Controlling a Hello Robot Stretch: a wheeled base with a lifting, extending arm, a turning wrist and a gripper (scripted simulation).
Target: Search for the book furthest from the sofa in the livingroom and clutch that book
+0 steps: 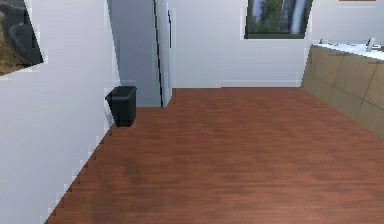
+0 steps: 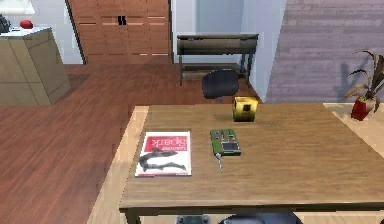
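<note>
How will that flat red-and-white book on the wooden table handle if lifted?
The flat red-and-white book looks thin, so probably light and perhaps floppy like a magazine. It lies flush on the wooden table, so getting under an edge may be hard; it would likely slide when pushed, not roll.

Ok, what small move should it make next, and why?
Probably nudge the base forward a little: the book lies on the wooden table left of the arm side view's middle, so the arm would likely reach out beside it otherwise.

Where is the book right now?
In the arm side view, the book lies flat on the wooden table, toward its left, just left of a small green flat thing.
</note>
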